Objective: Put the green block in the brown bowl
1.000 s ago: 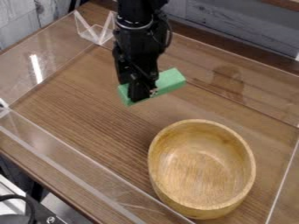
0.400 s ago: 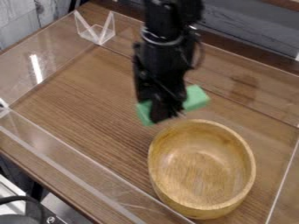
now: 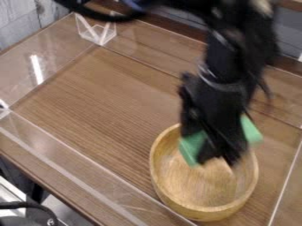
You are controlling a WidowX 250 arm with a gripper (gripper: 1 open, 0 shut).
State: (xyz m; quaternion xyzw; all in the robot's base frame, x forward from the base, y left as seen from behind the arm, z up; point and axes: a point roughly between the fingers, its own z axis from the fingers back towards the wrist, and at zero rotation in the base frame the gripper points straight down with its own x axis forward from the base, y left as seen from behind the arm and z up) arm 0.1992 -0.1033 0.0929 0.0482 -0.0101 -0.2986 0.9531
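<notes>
1. Across it goes: since the earlier frames the gripper [image 3: 215, 146] has swung from the 12 o'clock part of the table [image 3: 94, 97] down toward 4 o'clock, carrying the green block [image 3: 248, 131] with it; the picture is smeared with motion, so edges are soft.
2. Jaws are clamped on the green block; it is pinched between the dark fingers, with green showing out on the 3 o'clock side of the gripper and nothing resting on the wood.
3. Where the block is now: in the air, over the brown bowl [image 3: 177, 196], above the bowl's rim on its 1 o'clock side rather than dead centre; not yet inside.
4. The relation that matters: the bowl's hollow lies directly under the jaws and a touch toward 7 o'clock of the block; the block's long axis seems to run from 9 to 3 o'clock, though blur makes that a loose reading; my judgement is that a small shift toward the bowl's middle before letting go would keep the bar off the thick rim.
5. Count: one arm, one gripper, one green block, one brown bowl; one clear plastic stand [image 3: 97, 29] sits far off at 11 o'clock.
</notes>
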